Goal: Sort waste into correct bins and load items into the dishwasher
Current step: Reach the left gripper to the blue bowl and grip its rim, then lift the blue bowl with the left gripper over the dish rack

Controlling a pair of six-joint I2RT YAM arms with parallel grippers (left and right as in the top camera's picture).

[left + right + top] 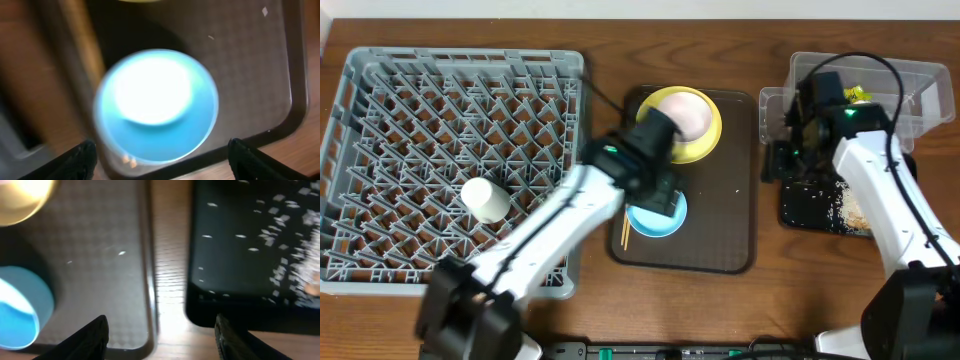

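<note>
Left gripper (161, 152) poised over the light blue bowl (157, 105)
The bowl sits upright at frame centre on the brown serving tray (260, 75), with the fingers spread wide, gripping nothing. It looks rigid, light and slick, so pinching the rim wall seems safest. The right gripper (161, 330) hangs open beside the black tray (240, 255)

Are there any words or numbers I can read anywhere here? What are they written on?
None can be read.
The snack wrapper in the clear tub may carry print, but it is too small to make out.
The grey rack, brown tray, blue bowl and black tray show no writing.
</note>
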